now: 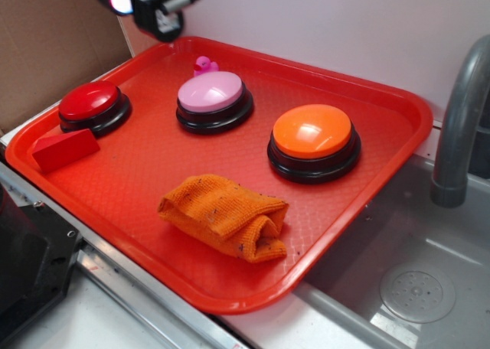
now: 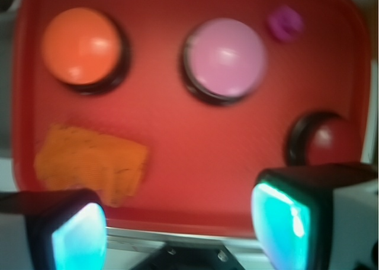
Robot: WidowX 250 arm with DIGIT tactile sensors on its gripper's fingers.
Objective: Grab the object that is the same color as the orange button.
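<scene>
We are seeing the orange cloth [image 1: 226, 216] [image 2: 89, 161] lying crumpled and folded over on itself near the front edge of the surface, its knit dotted with small dark specks. The orange button [image 1: 313, 140] [image 2: 81, 46] is sitting upright just behind it, apart from it, its glossy round dome resting on a black base.

Orange cloth [image 1: 224, 216] lies on tray [image 1: 145, 173] near orange button [image 1: 313, 141].
</scene>
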